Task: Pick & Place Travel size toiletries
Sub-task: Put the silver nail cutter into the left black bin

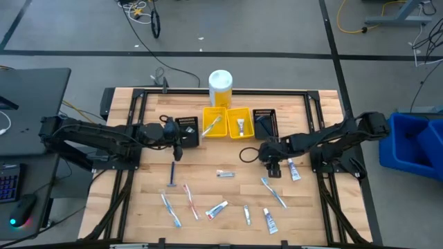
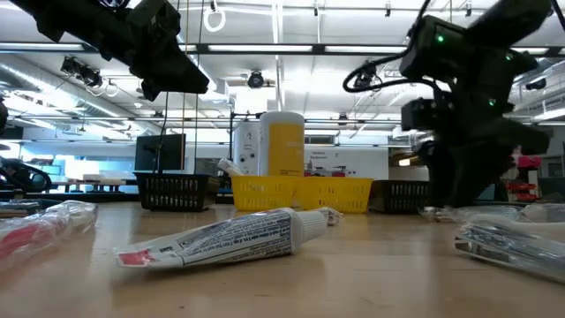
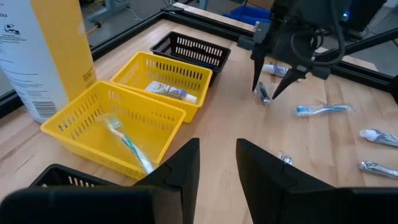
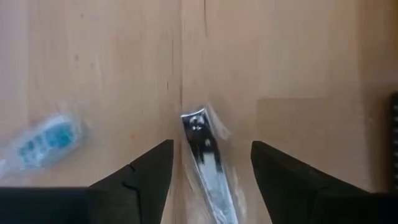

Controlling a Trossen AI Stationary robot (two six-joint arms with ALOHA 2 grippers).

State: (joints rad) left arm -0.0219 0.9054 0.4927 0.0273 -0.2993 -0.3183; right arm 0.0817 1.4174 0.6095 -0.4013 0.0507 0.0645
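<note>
My right gripper (image 4: 211, 168) is open and points down at the table's right middle (image 1: 274, 167). Its fingers stand on either side of a silvery nail clipper in clear wrap (image 4: 204, 155) that lies flat on the wood (image 3: 264, 93), with a gap on each side. My left gripper (image 3: 217, 168) is open and empty, hovering above the table beside the left black bin (image 1: 188, 129). Several toothbrushes, tubes and a razor (image 1: 172, 174) lie across the near half. One yellow bin holds a toothbrush (image 3: 127, 146), the other a tube (image 3: 171, 92).
Two yellow bins (image 1: 215, 122) (image 1: 240, 122) sit between two black bins (image 1: 265, 122) at the far middle, with a tall white-and-yellow container (image 1: 221, 88) behind them. A toothpaste tube (image 1: 294, 169) lies just right of my right gripper, a blue toothbrush (image 1: 274, 191) near it. A black frame borders the table.
</note>
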